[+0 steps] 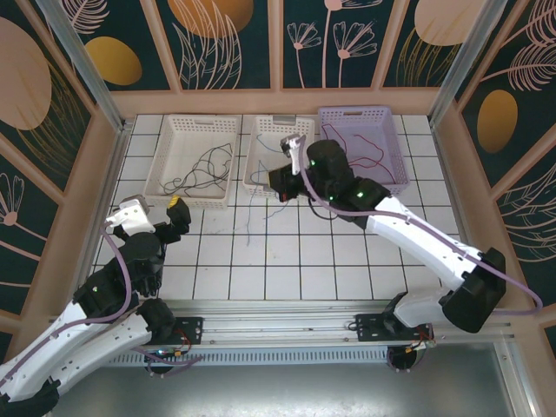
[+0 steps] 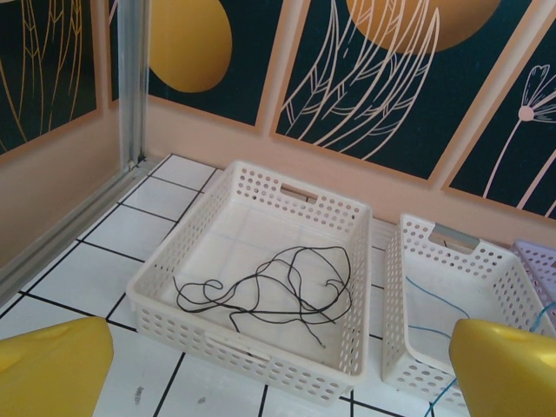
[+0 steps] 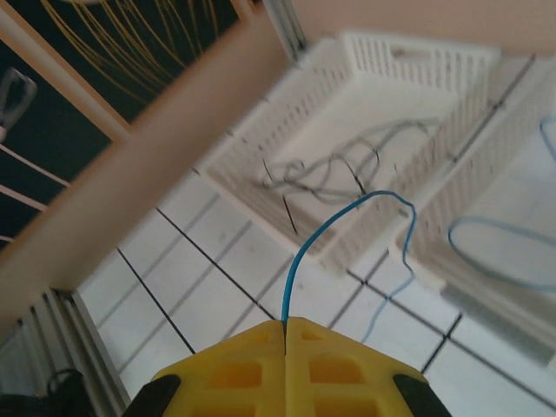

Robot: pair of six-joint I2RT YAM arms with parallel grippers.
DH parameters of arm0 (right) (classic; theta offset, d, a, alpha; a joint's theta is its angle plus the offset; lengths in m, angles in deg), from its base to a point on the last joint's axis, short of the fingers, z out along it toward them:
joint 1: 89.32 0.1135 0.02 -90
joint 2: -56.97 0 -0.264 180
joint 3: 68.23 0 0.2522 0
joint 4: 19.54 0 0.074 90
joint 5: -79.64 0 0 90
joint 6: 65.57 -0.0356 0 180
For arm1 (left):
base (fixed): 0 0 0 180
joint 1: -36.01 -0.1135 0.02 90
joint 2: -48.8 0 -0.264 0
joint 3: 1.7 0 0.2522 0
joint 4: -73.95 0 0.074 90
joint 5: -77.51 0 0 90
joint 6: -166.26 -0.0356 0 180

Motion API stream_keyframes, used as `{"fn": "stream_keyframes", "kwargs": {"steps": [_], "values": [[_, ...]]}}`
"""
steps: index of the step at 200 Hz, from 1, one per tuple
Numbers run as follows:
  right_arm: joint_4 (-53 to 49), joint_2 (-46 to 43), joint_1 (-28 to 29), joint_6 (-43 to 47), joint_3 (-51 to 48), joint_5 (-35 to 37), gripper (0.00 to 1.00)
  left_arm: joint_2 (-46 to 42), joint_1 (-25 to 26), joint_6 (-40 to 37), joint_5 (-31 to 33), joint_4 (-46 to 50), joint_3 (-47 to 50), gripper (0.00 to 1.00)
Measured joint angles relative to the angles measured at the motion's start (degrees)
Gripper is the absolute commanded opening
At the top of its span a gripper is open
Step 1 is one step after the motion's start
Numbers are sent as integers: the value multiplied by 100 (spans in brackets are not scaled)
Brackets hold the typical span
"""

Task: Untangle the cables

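**Cable sorting: two placed, one in hand**

Overhead: a white tiled table [image 1: 261,261] inside patterned walls, with three baskets at the far edge. The black cable [image 1: 204,169] lies in the left basket [image 1: 204,119] and the red cable [image 1: 373,148] in the lilac basket [image 1: 360,111].

Left wrist: the left gripper [image 2: 278,373] is spread wide and empty.

Right wrist: the right gripper [image 3: 285,334] is pinched on the blue cable [image 3: 347,213], which is partly in the middle basket [image 3: 447,187] and partly over the tiles. This is probably the last one to place.

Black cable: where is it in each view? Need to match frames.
Top external: black cable upper left, inside the leftmost white basket.
Left wrist: centre, loose loops on that basket's floor.
Right wrist: upper centre, blurred grey loops.
Shared landmark: that white basket.
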Motion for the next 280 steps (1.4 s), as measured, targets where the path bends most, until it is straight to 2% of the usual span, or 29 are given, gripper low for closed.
{"fn": "stream_keyframes", "kwargs": {"steps": [45, 77, 104, 170, 280], "values": [[-337, 72, 0, 223, 1410, 37, 0, 39, 0, 0, 0, 0, 0, 99], [-570, 466, -24, 433, 2446, 151, 0, 140, 0, 0, 0, 0, 0, 98], [-741, 826, -201, 584, 2953, 326, 0, 238, 0, 0, 0, 0, 0, 99], [-920, 1279, -1147, 619, 3038, 549, 0, 356, -2, -2, -2, 0, 2, 99], [-857, 2474, -1401, 623, 3036, 555, 0, 444, -2, -22, -4, 0, 33, 99]]}}
